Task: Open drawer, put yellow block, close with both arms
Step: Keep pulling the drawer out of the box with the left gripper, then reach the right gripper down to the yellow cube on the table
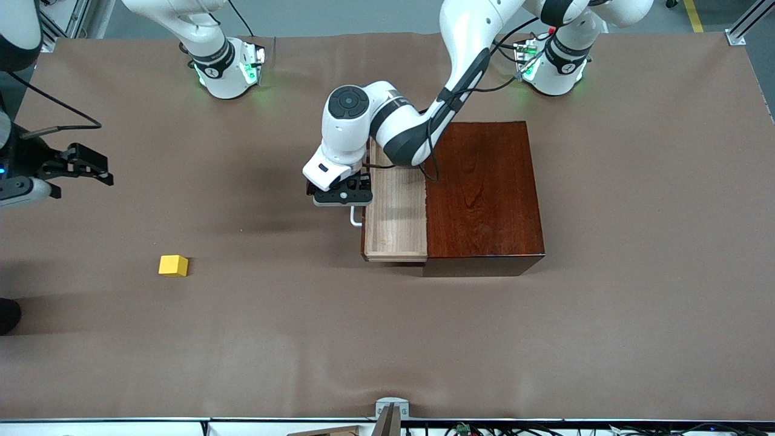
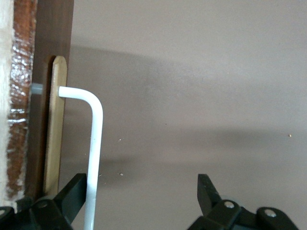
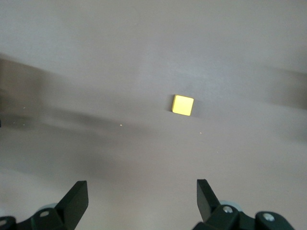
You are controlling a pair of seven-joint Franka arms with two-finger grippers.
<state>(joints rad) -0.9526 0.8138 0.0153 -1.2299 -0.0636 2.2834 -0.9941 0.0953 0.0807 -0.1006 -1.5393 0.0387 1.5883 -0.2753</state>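
Note:
The drawer (image 1: 396,212) stands pulled partway out of the dark mahogany box (image 1: 484,194), and its light-wood tray is bare. My left gripper (image 1: 342,197) hangs over the white handle (image 1: 356,217) at the drawer's front. In the left wrist view the gripper (image 2: 141,184) is open, and the handle bar (image 2: 96,143) runs between the fingers, close to one of them. The yellow block (image 1: 173,265) lies on the table toward the right arm's end, nearer the front camera than the drawer. My right gripper (image 1: 108,171) is open and empty above the table, with the block (image 3: 183,105) ahead of its fingers.
Brown cloth covers the table (image 1: 387,339). A grey mount (image 1: 390,412) sits at the table edge nearest the camera. A dark rounded object (image 1: 9,315) shows at the right arm's end. Cables run from the left arm's base (image 1: 554,66).

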